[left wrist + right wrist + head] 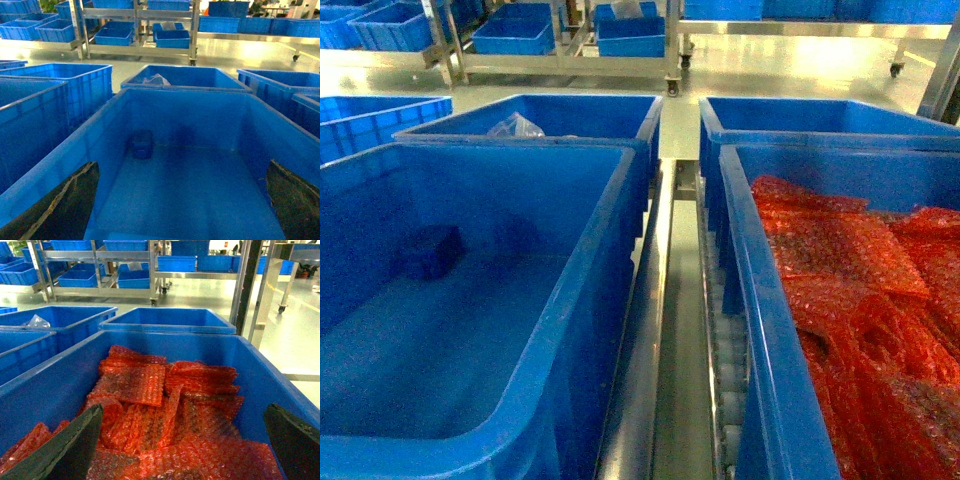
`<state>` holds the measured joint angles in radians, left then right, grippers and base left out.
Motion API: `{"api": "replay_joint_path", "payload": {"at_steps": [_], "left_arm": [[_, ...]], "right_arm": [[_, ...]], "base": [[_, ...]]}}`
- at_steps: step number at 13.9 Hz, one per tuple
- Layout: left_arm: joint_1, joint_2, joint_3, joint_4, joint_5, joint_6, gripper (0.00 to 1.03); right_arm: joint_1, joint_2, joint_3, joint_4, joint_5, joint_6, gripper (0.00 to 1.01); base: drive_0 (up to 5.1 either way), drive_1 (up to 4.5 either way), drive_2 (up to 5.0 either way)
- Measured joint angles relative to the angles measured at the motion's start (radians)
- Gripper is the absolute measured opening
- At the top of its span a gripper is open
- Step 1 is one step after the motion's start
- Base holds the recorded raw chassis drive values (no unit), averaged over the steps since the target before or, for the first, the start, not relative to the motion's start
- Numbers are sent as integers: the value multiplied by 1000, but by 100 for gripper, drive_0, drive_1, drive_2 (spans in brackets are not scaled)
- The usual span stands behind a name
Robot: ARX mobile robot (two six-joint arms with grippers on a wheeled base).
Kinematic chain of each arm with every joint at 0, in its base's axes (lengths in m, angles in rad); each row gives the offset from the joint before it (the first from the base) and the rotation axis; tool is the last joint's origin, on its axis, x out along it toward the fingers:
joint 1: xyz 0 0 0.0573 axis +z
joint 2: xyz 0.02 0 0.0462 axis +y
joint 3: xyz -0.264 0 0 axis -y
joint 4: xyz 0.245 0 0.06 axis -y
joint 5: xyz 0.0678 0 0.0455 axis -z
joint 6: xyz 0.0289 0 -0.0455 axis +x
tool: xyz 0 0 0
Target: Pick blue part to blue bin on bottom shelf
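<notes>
Blue part lies inside blue bin, on floor against far wall, toward left corner. Left wrist view shows same part head-on, plus left hand with fingers spread wide over bin, holding nothing. Right wrist view alone shows right hand, fingers wide apart, empty, above crate with red bubble-wrap bags. Head view shows neither hand, only steel rail with white rollers between crates. Beyond bin: glossy floor, steel racks with more blue crates.
</notes>
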<state>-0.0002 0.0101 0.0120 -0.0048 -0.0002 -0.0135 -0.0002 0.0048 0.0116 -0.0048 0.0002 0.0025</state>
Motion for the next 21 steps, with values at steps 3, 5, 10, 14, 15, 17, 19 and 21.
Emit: {"api": "replay_joint_path", "payload": {"at_steps": [3, 5, 10, 14, 15, 17, 19, 21], "left_arm": [[0, 0, 0, 0, 0, 0, 98], [0, 0, 0, 0, 0, 0, 98], [0, 0, 0, 0, 0, 0, 98], [0, 0, 0, 0, 0, 0, 98], [0, 0, 0, 0, 0, 0, 98], [0, 0, 0, 0, 0, 0, 98], [0, 0, 0, 0, 0, 0, 98], [0, 0, 0, 0, 0, 0, 98]], "right_arm": [[0, 0, 0, 0, 0, 0, 98], [0, 0, 0, 0, 0, 0, 98], [0, 0, 0, 0, 0, 0, 98], [0, 0, 0, 0, 0, 0, 98], [0, 0, 0, 0, 0, 0, 98], [0, 0, 0, 0, 0, 0, 98], [0, 0, 0, 0, 0, 0, 98], [0, 0, 0, 0, 0, 0, 98]], "base": [[0, 0, 0], [0, 0, 0], [0, 0, 0], [0, 0, 0], [0, 0, 0], [0, 0, 0], [0, 0, 0], [0, 0, 0]]}}
